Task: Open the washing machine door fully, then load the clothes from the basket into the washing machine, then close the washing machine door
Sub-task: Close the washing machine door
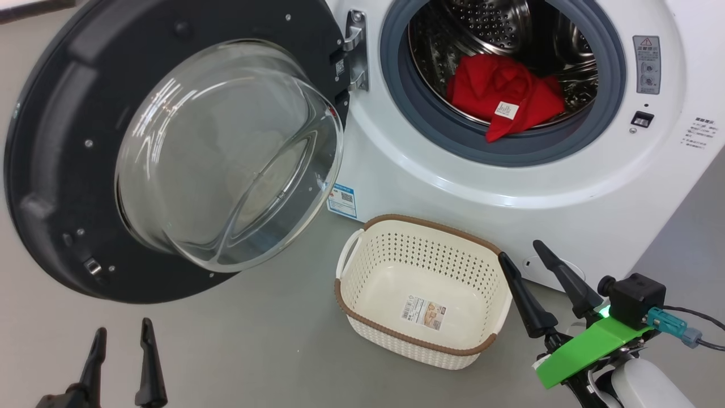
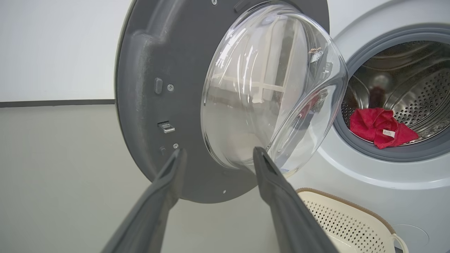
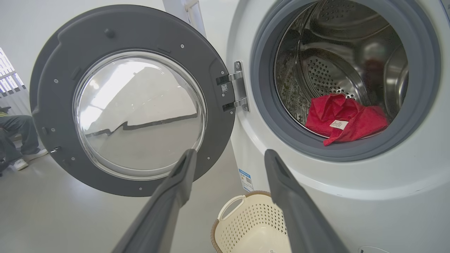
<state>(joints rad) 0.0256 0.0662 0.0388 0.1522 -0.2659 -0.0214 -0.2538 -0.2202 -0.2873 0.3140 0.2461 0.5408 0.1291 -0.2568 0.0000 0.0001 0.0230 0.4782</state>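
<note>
While left claw (image 1: 124, 326) and right claw (image 1: 519, 249) gape, one door (image 1: 56, 170) open, one red heap (image 1: 487, 85), one basket (image 1: 430, 224).

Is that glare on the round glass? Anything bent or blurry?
Head view: white glare streaks on the washing machine door glass. Right wrist view: wide lens curves the washing machine. Left wrist view: left tool fingers soft, close to the lens.

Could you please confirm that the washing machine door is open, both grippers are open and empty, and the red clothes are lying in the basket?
Not quite: the clothes lie in the washing machine's drum and the basket is empty, as the head view shows. The door is open, and the left gripper and right gripper are open and empty.
</note>
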